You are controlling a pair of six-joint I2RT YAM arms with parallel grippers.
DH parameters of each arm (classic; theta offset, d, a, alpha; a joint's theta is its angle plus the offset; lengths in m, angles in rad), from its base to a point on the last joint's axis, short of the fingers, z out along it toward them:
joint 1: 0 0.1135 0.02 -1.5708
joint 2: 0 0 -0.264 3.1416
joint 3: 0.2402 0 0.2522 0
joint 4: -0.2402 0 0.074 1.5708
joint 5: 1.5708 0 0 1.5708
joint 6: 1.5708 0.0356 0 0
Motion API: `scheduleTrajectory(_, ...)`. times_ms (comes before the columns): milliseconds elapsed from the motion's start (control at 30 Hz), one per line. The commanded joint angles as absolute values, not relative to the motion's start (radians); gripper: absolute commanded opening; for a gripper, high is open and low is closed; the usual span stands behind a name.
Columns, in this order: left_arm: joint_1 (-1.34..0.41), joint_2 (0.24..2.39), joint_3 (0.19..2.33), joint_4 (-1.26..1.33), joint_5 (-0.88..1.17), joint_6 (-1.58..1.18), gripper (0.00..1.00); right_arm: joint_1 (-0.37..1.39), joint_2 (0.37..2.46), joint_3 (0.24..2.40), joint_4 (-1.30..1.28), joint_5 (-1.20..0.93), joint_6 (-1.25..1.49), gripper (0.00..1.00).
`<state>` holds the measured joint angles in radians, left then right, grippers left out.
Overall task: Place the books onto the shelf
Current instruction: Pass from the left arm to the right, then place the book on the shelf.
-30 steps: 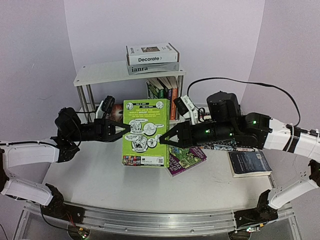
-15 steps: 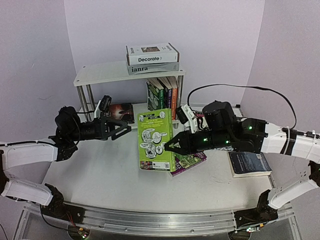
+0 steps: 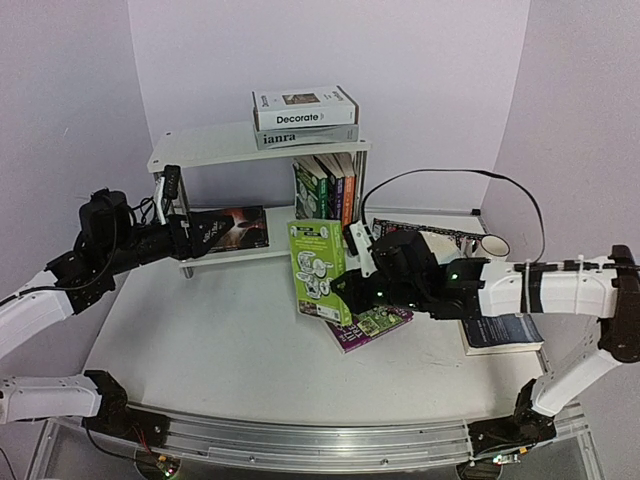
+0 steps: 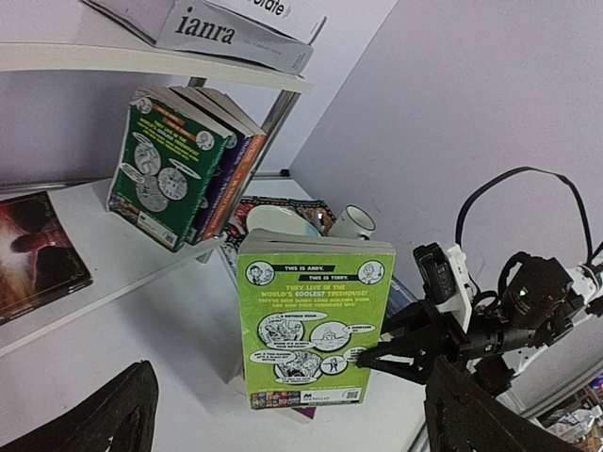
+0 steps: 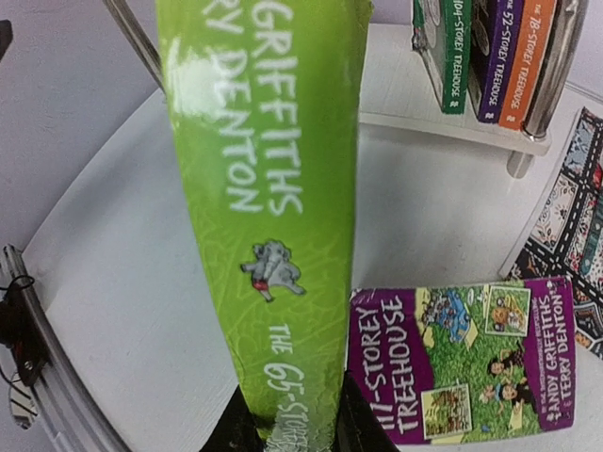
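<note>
On shelf (image 3: 200,148) top — two books (image 3: 305,117) | lower tier (image 3: 282,235) — upright paperbacks (image 3: 325,185)

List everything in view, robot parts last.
table: one, white, under everything
shelf: one, white, chrome legs, table's back
ianra book: one, grey, flat on top tier
Decorate book: one, white, atop it
upright books: several, green, purple, orange, lower tier right
dark book: one, flat, lower tier left
lime-green book: one, gripped, centre
purple book: one, flat on table beside it
navy book: one, flat, table right
placemat: one, dark patterned, right rear, bearing plate and cup
left gripper: open, by shelf's left legs
right gripper: shut on lime-green book
</note>
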<state>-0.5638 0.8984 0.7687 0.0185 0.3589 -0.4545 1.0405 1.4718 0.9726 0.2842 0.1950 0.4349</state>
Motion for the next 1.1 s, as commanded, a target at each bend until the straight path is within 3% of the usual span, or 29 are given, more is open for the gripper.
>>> scheduleTrajectory(0, -0.561, 0.856, 0.809, -0.079, 0.238, -0.346, 1.0, 1.041, 1.563, 1.012, 0.655, 0.303, 0.3, 0.0)
scheduleTrajectory(633, -0.561, 0.869, 0.953, -0.274, 0.122, -0.272, 1.0, 1.038, 1.94, 1.341, 0.947, 0.522, -0.078, 0.0)
scheduleTrajectory(1067, -0.561, 0.85, 0.953, -0.307, 0.09, -0.261, 1.0, 0.97, 2.152, 1.531, 1.082, 0.517, -0.153, 0.0)
